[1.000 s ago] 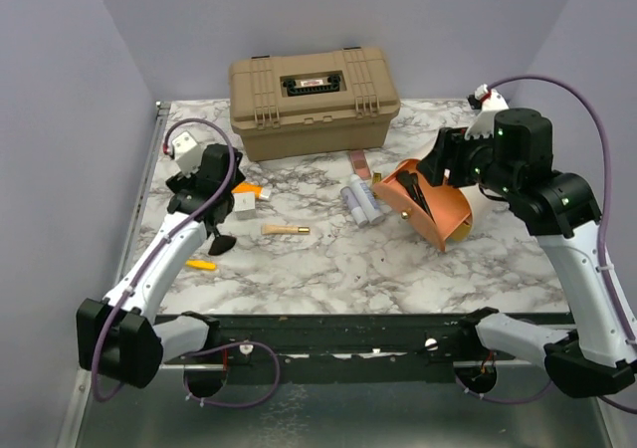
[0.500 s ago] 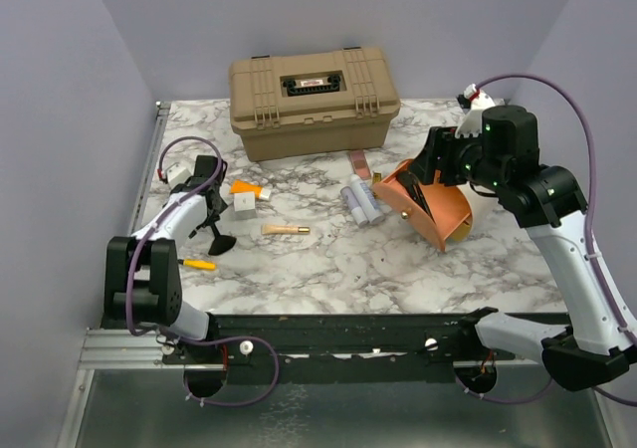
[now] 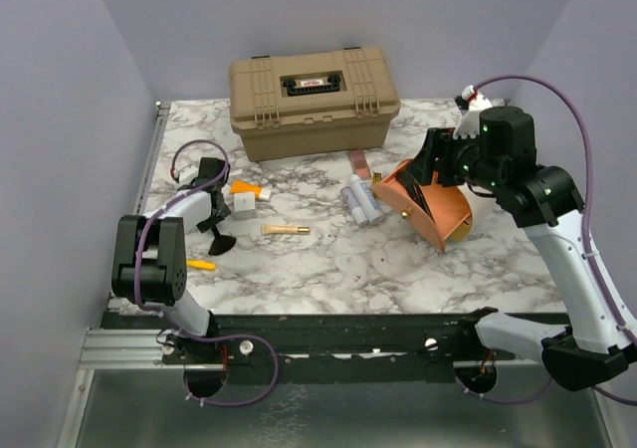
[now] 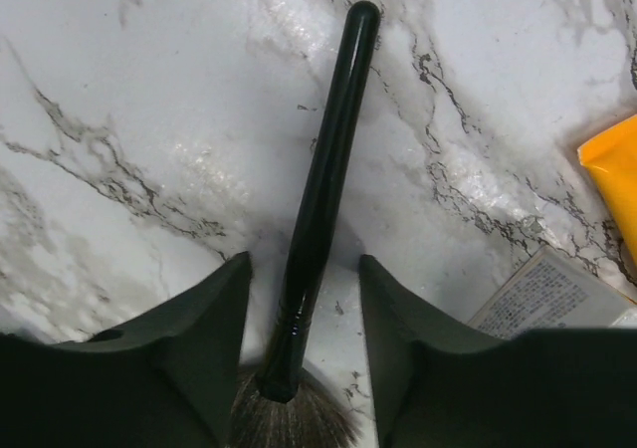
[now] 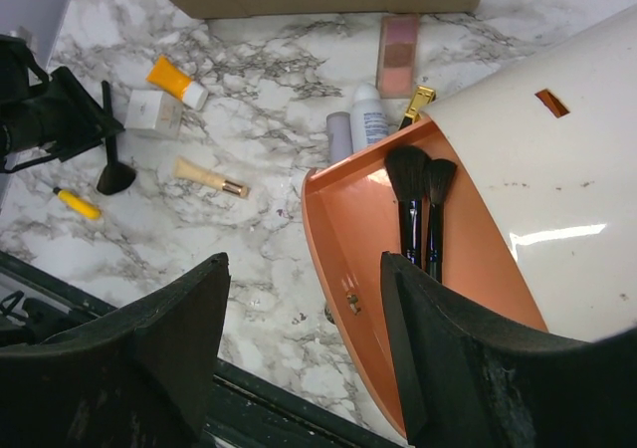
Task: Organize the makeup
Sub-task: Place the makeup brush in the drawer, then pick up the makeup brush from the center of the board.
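A black brush (image 4: 328, 159) lies on the marble with its bristles toward me. My left gripper (image 4: 304, 264) straddles its handle just above the bristles, open, with a gap on each side. From above, that gripper (image 3: 213, 221) is low at the left by the brush (image 3: 219, 237). My right gripper (image 5: 305, 261) hangs open over the rim of the cream-and-orange pouch (image 5: 557, 169), which lies tilted with two black brushes (image 5: 408, 184) inside. Loose makeup: a beige tube with a gold cap (image 3: 285, 229), a yellow pencil (image 3: 201, 264), an orange tube (image 3: 246, 188), pale tubes (image 3: 358, 201).
The big tan hard case (image 3: 314, 100) stands shut at the back centre. A small white box (image 3: 244, 203) sits next to the orange tube, and a pink palette (image 3: 358, 161) lies in front of the case. The table's metal edge (image 3: 149, 159) runs close to the left arm.
The left arm has dropped down to the table and its jaws have narrowed around the black brush handle. The right arm has shifted only slightly over the pouch.
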Controlling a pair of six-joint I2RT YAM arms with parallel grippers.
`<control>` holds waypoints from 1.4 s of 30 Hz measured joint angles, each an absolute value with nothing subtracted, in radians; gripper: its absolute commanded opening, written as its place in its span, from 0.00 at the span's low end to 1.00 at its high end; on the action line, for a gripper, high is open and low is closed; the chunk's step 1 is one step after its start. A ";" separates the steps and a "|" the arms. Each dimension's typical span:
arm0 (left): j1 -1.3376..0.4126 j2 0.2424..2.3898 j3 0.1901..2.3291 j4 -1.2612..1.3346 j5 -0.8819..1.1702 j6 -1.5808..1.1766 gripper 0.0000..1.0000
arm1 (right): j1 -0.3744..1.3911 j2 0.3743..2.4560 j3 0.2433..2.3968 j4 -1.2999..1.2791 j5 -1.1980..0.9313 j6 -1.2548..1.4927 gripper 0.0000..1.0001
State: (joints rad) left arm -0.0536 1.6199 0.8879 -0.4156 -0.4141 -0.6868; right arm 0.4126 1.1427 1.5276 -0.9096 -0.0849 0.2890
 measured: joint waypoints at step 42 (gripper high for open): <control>-0.051 1.204 0.780 -0.270 -0.110 -0.594 0.00 | 0.413 1.134 1.477 -0.902 -0.101 0.322 0.80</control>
State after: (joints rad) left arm -0.0513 1.2037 0.7799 -0.2699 -0.1097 -0.5938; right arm 0.4126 1.1343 1.4773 -0.9016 -0.1013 0.3218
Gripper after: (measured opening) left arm 0.147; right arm 0.801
